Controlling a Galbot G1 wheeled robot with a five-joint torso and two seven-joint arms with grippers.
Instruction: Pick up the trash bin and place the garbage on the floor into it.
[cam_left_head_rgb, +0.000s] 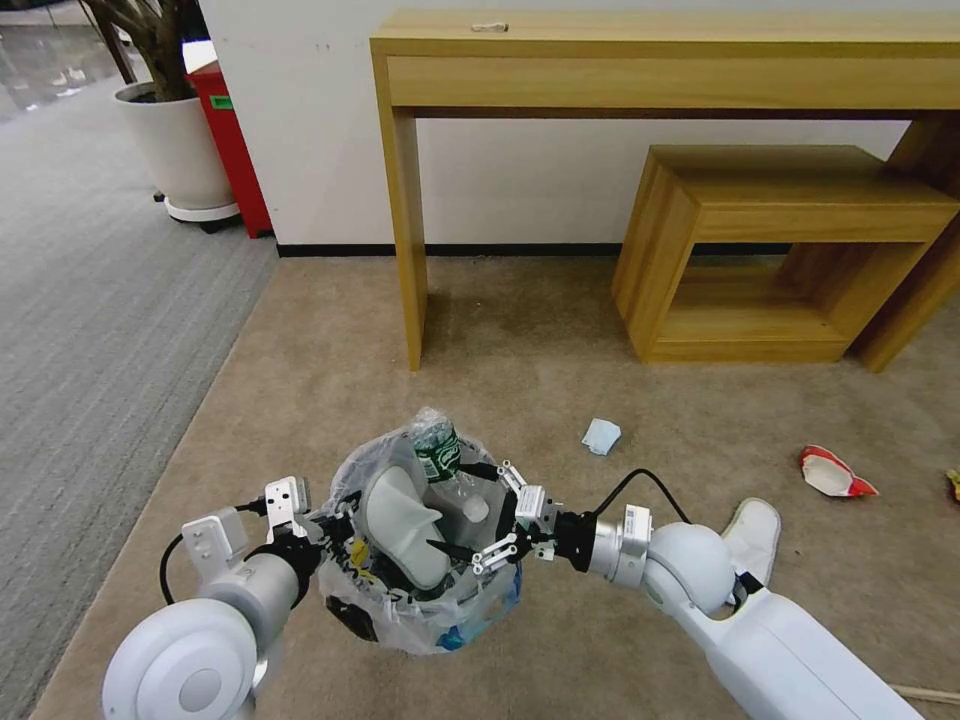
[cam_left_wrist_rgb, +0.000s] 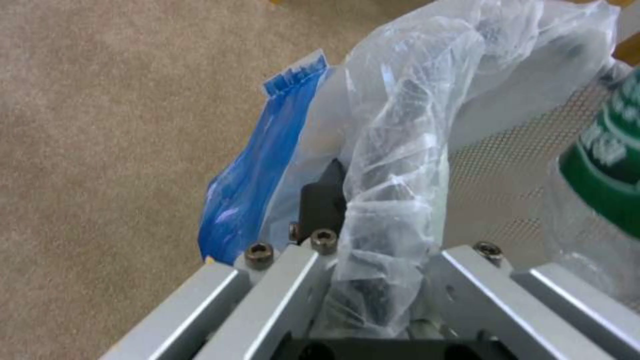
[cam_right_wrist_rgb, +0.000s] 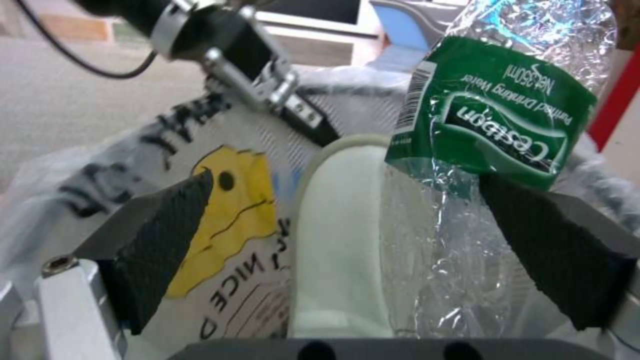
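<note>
A wooden console table (cam_left_head_rgb: 660, 60) at twelve o'clock, a low wooden bench (cam_left_head_rgb: 790, 240) at two, a white planter (cam_left_head_rgb: 178, 150) at ten

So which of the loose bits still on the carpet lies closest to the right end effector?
The white slipper, right beside the right arm's forearm. The light-blue mask lies farther ahead of the right end effector, and the red-white crushed cup farthest.

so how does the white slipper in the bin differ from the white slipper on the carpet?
The white slipper in the bag-lined trash bin stands tilted against the clear green-labelled plastic bottle; the white slipper on the beige carpet lies on the floor. The binned one shows whole, between the left gripper and right gripper; the other is partly hidden behind the right arm. Both are white and flat.
</note>
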